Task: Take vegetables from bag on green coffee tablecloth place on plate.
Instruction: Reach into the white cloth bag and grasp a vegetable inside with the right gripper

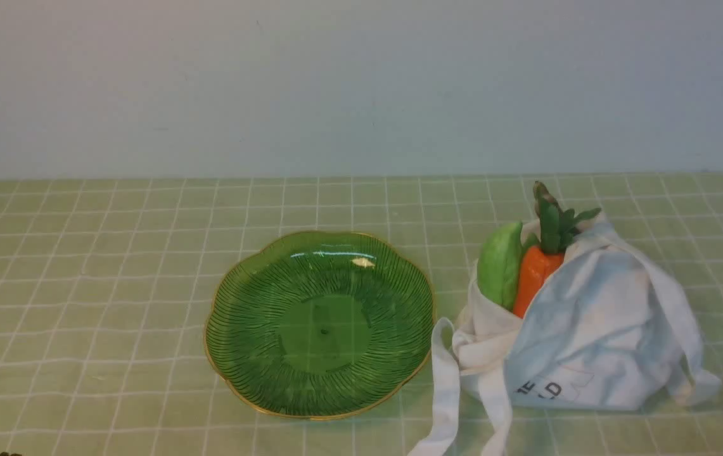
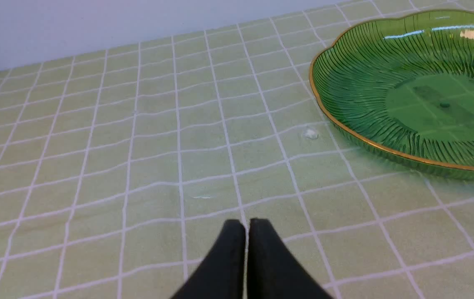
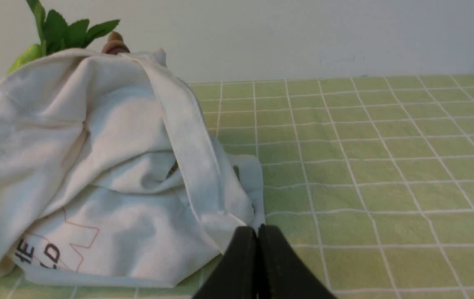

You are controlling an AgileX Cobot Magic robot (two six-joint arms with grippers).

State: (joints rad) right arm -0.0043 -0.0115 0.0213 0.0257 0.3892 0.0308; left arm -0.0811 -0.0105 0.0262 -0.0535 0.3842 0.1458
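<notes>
Lying on a pale green tablecloth (image 1: 114, 285) with a grid of thin white lines, a round see-through green plate (image 1: 323, 396) with a scalloped gold rim stands near the middle. A plain bluish-gray wall (image 1: 336, 88) rises behind the cloth. Just beside the plate, on the robot's right, slumps a white cloth bag (image 1: 595, 323). Its mouth gapes on the side toward the plate, showing a smooth light green vegetable (image 1: 500, 266) and, next to it, an orange carrot (image 1: 535, 275) with dark green leaves. Behind the leaves a brownish stem (image 1: 545, 193) pokes up; what it belongs to is hidden. Folds of cloth cover the lower part of the carrot. One long white strap (image 1: 445, 386) trails toward the robot between plate and bag, and another loops down the bag's far right side.

Both arms are mostly out of the front view. In the left wrist view, the left fingers (image 2: 248, 232) are together with nothing between them, over cloth; in the right wrist view, the right fingers (image 3: 256, 241) are also together and empty, near the bag.

Black printed letters on the bag are partly folded away; "LD" can be read.
</notes>
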